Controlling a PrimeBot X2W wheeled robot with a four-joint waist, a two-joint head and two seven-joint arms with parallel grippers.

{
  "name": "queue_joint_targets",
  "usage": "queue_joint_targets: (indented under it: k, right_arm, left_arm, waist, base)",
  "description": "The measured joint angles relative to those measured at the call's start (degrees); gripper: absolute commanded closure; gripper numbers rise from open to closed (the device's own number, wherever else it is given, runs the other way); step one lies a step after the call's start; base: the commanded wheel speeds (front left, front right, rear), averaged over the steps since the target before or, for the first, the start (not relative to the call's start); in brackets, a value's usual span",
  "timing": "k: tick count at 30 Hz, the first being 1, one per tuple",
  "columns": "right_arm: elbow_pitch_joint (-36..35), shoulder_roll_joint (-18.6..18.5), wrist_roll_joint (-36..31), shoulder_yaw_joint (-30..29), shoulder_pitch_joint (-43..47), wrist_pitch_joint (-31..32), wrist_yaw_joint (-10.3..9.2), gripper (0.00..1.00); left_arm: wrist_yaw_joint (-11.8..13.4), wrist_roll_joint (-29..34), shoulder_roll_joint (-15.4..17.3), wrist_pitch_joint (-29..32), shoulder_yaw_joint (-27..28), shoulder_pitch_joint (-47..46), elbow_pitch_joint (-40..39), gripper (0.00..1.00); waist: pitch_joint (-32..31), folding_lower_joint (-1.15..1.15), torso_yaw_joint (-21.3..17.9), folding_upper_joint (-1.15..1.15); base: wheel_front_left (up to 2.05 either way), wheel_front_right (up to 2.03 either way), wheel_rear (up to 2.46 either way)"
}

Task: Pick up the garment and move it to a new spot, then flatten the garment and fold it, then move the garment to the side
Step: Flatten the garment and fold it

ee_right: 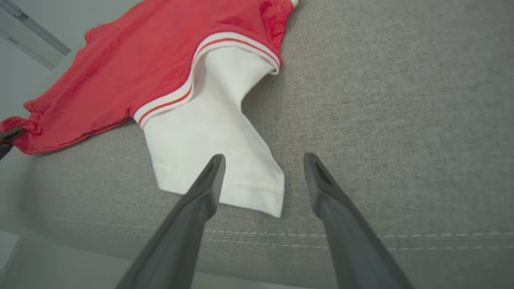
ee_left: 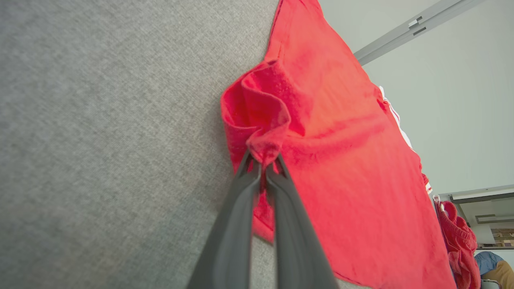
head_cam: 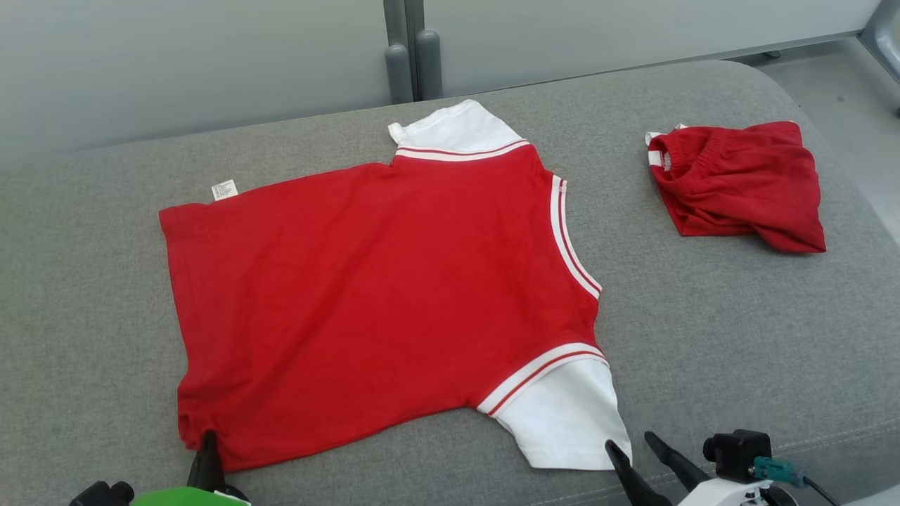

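Note:
The garment is a red T-shirt with white sleeves, spread flat on the grey cushion, collar toward the right. My left gripper is shut on the shirt's near hem corner. In the left wrist view the red fabric bunches up between the closed fingertips of the left gripper. My right gripper stands open at the tip of the near white sleeve. In the right wrist view the sleeve's cuff corner lies between the spread fingers of the right gripper, nothing pinched.
A crumpled pair of red shorts lies at the cushion's far right, also seen as red shorts in the left wrist view. A pale partition wall runs behind the cushion. The cushion's stitched front edge is close to both grippers.

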Motion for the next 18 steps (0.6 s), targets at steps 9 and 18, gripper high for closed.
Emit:
queue_joint_targets:
  k: [9, 18]
  right_arm:
    - [3.5, 0.44, -0.43, 1.44, -0.21, 0.85, 0.51, 0.0]
    - [7.17, 1.29, -0.81, 2.38, -2.23, 1.55, 1.46, 0.54]
  left_arm:
    - [0.0, 1.69, -0.01, -0.51, -2.0, -0.01, -0.34, 1.0]
    - [0.04, 2.53, -0.01, -0.52, -2.67, -0.01, -0.36, 1.0]
  waist:
    - [0.21, 0.0, 0.23, 0.0]
    - [-0.07, 0.0, 1.72, 0.0]
  base:
    - [0.0, 0.0, 0.0]
    - [0.0, 0.0, 0.0]
